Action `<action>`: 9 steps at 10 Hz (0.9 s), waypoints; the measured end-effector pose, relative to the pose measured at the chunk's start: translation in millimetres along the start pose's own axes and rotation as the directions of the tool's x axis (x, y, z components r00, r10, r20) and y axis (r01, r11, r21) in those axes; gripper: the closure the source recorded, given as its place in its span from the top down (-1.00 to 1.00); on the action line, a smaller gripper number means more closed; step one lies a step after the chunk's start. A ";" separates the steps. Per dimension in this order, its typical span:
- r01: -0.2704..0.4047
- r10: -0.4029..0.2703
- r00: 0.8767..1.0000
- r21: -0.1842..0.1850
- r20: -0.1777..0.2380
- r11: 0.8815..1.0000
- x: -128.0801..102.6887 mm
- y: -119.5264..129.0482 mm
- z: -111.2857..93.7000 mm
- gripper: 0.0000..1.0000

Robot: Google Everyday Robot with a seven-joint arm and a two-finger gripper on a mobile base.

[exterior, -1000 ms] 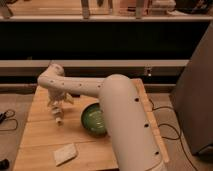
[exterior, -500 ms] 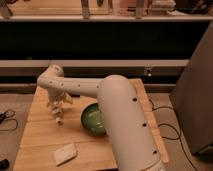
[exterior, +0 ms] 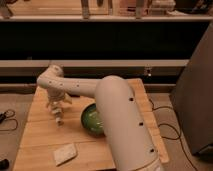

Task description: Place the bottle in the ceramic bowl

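The wooden table (exterior: 37,137) is under the big white arm (exterior: 120,115). The green ceramic bowl (exterior: 90,120) sits near the middle. Left of it, the gripper (exterior: 56,110) hangs right over the small bottle (exterior: 59,120). I cannot tell if it grips it.

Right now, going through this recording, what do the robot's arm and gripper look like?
The arm is cream-white, thick rounded tubes with small dark dots along them; no cables show. The gripper, equally pale, hangs over the wooden table, left of the ceramic bowl.
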 end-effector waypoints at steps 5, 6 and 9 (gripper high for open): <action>0.031 -0.031 0.999 -0.002 0.023 1.000 4.1 -5.9 11.3 0.60; 0.036 -0.036 0.999 -0.002 0.026 0.999 5.3 -7.2 13.2 0.60; 0.050 -0.049 0.998 -0.002 0.033 0.999 8.2 -10.9 17.4 0.41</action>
